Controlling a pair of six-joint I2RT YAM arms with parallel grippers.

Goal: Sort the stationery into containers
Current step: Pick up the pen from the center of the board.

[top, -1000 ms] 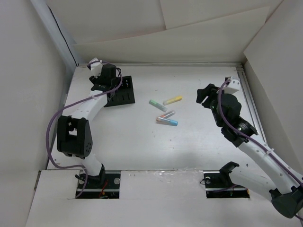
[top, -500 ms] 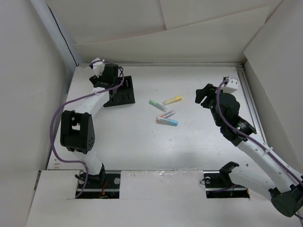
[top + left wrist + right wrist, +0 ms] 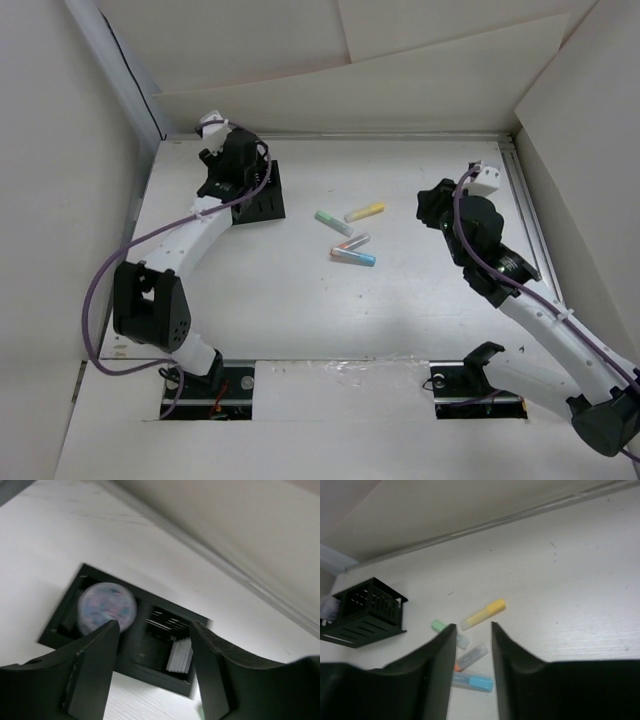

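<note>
The black organizer (image 3: 262, 197) stands at the far left; it also shows in the left wrist view (image 3: 150, 652) and the right wrist view (image 3: 367, 611). My left gripper (image 3: 232, 180) (image 3: 155, 627) hangs open and empty just above it. A round greyish piece (image 3: 106, 607) lies in its left compartment. The yellow (image 3: 365, 212) (image 3: 483, 614), green (image 3: 333, 221) (image 3: 440, 626), pinkish-grey (image 3: 352, 243) (image 3: 472, 656) and blue-ended (image 3: 355, 257) (image 3: 475, 682) markers lie in a cluster mid-table. My right gripper (image 3: 432, 205) (image 3: 473, 626) is open and empty, to their right and above the table.
A stack of white slips (image 3: 180, 655) stands in another organizer compartment. White walls enclose the table on the left, back and right; a rail (image 3: 528, 215) runs along the right edge. The arm bases (image 3: 205, 385) sit at the near edge.
My left arm has stretched out and its gripper has moved a little right and farther back over the organizer. My right gripper has turned slightly and hardly shifted. The markers have not moved.
</note>
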